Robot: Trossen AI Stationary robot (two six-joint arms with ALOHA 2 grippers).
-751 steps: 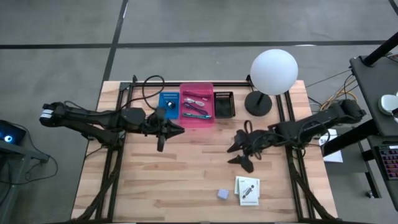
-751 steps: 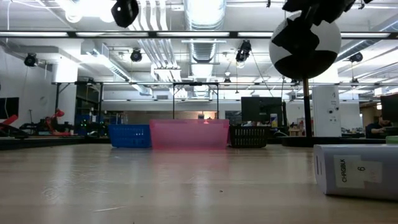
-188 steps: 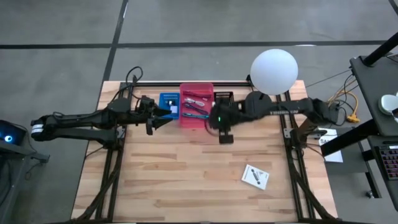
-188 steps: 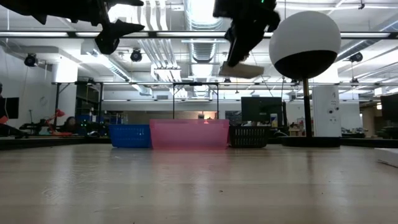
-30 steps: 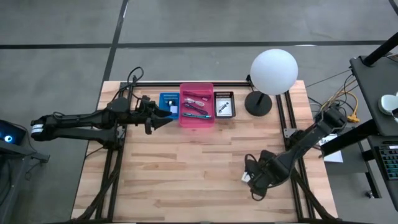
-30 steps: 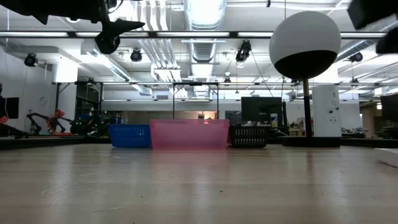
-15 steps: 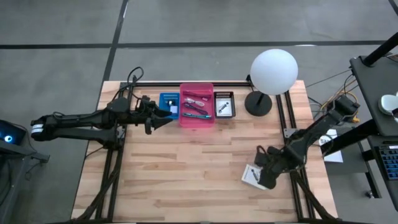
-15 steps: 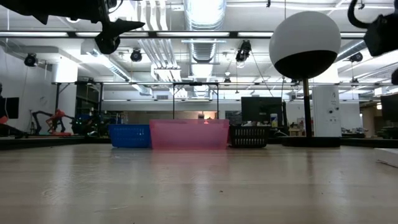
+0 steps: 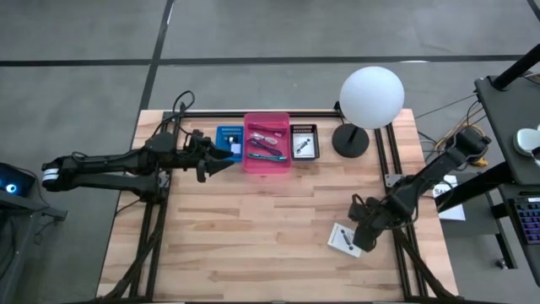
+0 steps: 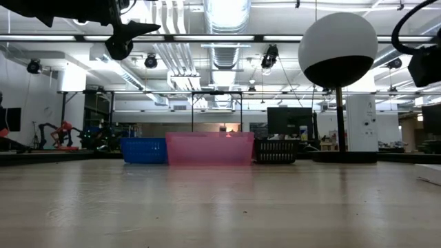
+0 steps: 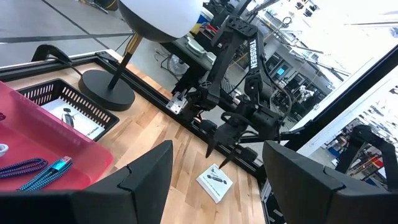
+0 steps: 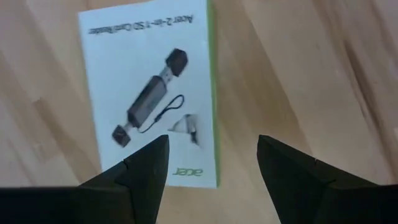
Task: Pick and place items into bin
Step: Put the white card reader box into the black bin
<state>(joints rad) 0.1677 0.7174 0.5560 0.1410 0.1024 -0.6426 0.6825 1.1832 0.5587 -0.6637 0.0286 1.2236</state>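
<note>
High view showed the right gripper (image 9: 361,232) hanging just over a white card (image 9: 344,240) at the near right of the wooden table (image 9: 253,245), its fingers spread wide and empty, the card lying flat between them in the right wrist view (image 12: 149,99). At the far edge stood a blue bin (image 9: 229,138), a pink bin (image 9: 267,143) holding cables, and a black bin (image 9: 305,143) holding a white card. The left gripper (image 9: 221,160) hovered beside the blue bin with its fingers apart, empty. A white globe lamp (image 9: 371,98) stood at the far right.
</note>
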